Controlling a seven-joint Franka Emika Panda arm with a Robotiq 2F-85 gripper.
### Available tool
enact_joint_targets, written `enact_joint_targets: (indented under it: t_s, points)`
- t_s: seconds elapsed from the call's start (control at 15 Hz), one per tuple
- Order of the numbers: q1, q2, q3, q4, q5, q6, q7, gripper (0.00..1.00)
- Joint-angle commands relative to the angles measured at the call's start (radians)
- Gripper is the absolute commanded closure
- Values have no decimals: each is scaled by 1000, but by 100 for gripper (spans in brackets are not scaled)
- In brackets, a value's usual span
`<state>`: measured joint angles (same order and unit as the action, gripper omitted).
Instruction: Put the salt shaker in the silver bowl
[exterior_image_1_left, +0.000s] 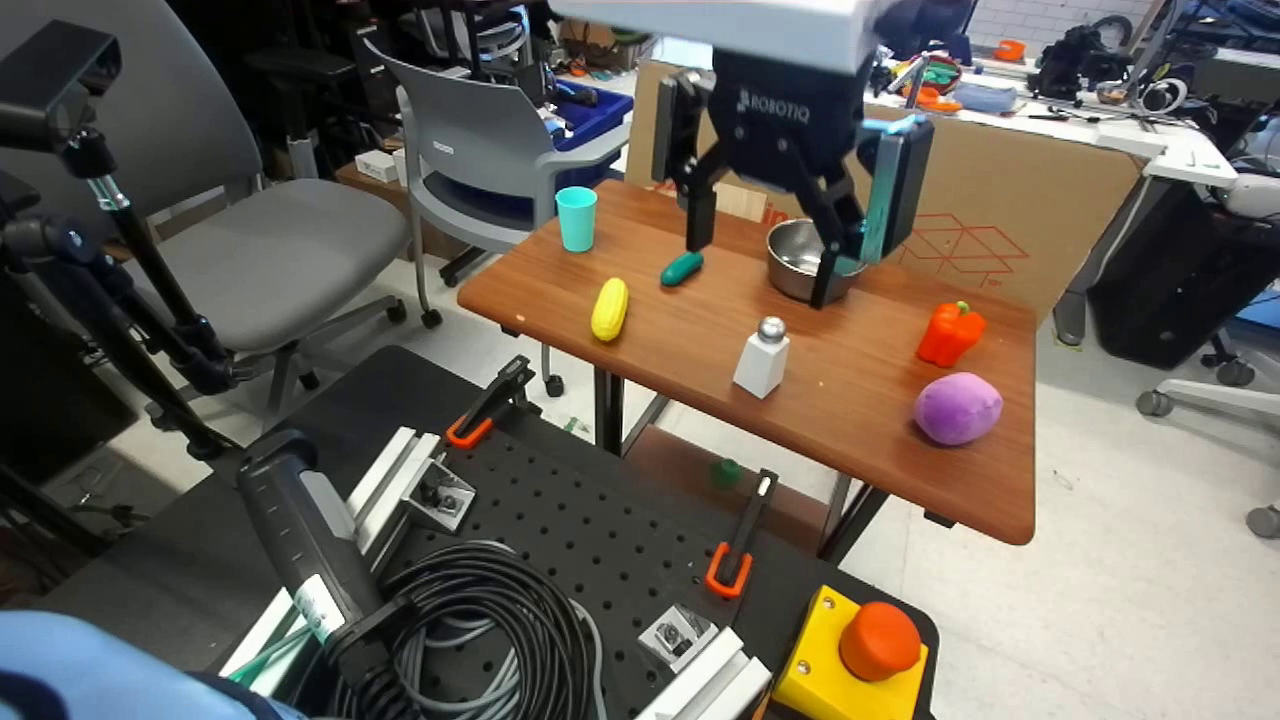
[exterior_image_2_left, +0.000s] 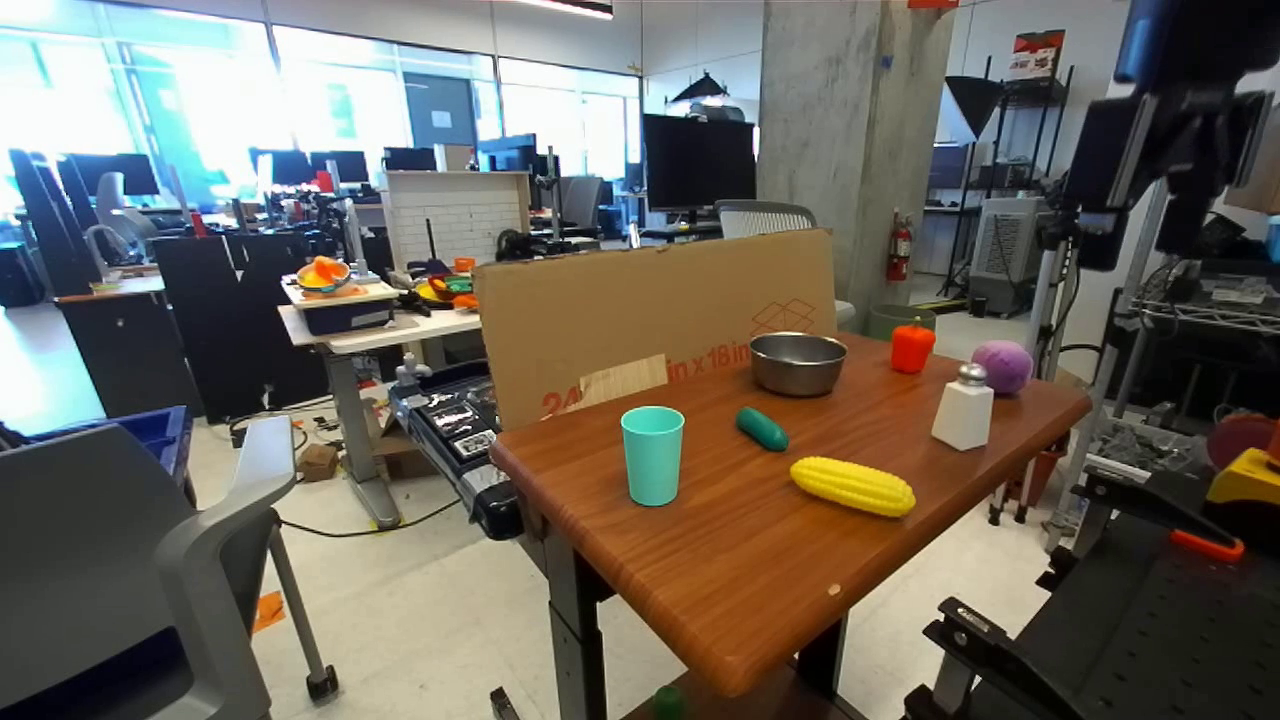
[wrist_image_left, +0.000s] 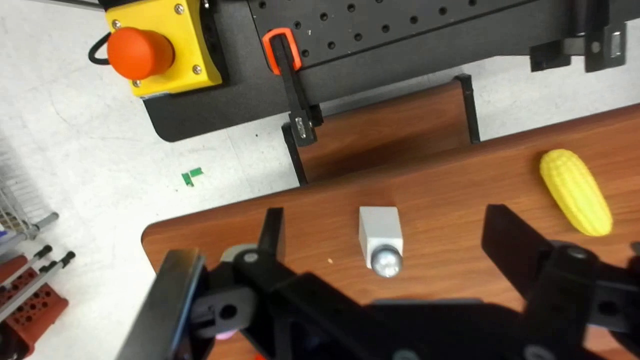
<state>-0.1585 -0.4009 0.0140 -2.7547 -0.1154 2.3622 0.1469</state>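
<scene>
A brown table (exterior_image_1_left: 860, 412) holds, from left in an exterior view, a cup (exterior_image_1_left: 577, 222), corn (exterior_image_1_left: 609, 310) and an upright shaker (exterior_image_1_left: 762, 362) near its edge; the gripper (exterior_image_1_left: 763, 262) hangs above, fingers (exterior_image_1_left: 701, 218) apart; a bowl (exterior_image_1_left: 788, 280) and pepper (exterior_image_1_left: 950, 336) stand at right.

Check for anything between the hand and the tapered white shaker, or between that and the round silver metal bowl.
Nothing visible blocks either. The wrist view shows the shaker unobstructed, framed by the open hand. In both exterior views, brown wooden tabletop lies between shaker and bowl; the green cucumber-shaped piece lies aside.
</scene>
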Motion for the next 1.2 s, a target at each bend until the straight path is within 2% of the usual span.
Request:
enact_joint_targets:
  t_s: [0.0, 0.33, 0.6, 0.67, 0.93, 1.13]
  points:
    - [-28, 258, -9, 104, -65, 72, 55, 0]
    - [21, 568, -35, 287, -66, 111, 90, 0]
    - [70, 727, -60, 427, -54, 102, 83, 0]
    - [81, 759, -66, 458, -48, 94, 78, 18]
    - [114, 837, -76, 547, -23, 49, 71, 51]
    - [127, 833, -72, 577, -2, -22, 64, 73]
